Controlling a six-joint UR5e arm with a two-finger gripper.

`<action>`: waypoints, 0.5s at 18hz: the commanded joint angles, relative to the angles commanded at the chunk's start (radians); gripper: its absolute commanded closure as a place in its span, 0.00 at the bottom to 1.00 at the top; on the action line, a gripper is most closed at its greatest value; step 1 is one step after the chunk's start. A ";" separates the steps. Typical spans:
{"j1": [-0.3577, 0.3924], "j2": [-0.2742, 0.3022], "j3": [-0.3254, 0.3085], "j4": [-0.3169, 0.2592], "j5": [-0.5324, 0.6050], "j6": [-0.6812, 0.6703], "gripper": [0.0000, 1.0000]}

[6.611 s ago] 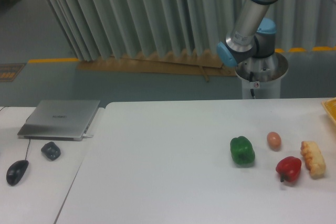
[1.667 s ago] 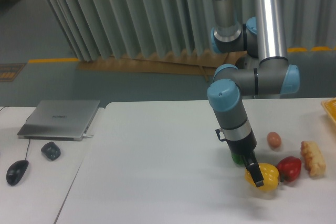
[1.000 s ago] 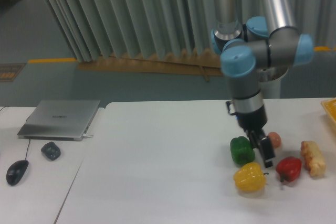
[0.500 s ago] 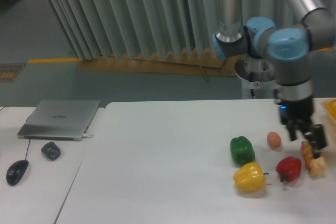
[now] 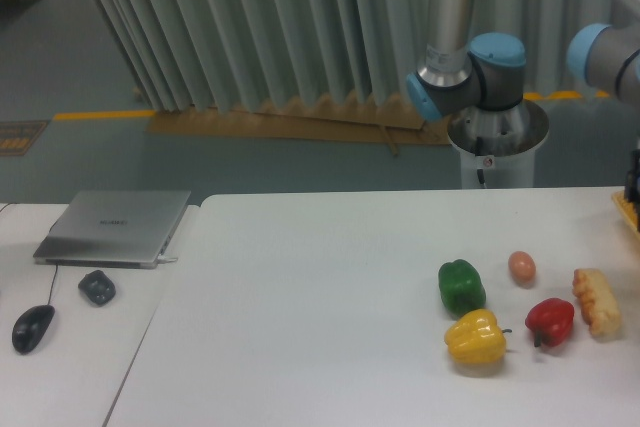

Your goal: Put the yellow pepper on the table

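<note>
Resting free on the table (image 5: 300, 287) just in front of the green pepper (image 5: 461, 285) and beside the red pepper (image 5: 550, 320), the yellow pepper (image 5: 476, 337) risks only a nudge and roll if the arm sweeps low, its gripper out of view, open and empty.

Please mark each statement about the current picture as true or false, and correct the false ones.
1. The yellow pepper lies on the table. True.
2. The robot's hand is holding the yellow pepper. False: nothing touches it; the hand is not in view.
3. The green pepper is behind the yellow one. True.
4. The red pepper is left of the yellow pepper. False: it is to its right.
5. The laptop is open. False: it is closed.
</note>
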 joint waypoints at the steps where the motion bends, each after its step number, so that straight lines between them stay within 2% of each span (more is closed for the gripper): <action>1: 0.000 0.002 -0.001 -0.011 -0.003 0.002 0.00; 5: 0.000 0.009 0.006 -0.040 -0.003 0.002 0.00; 9: -0.003 0.009 0.005 -0.034 -0.005 0.002 0.00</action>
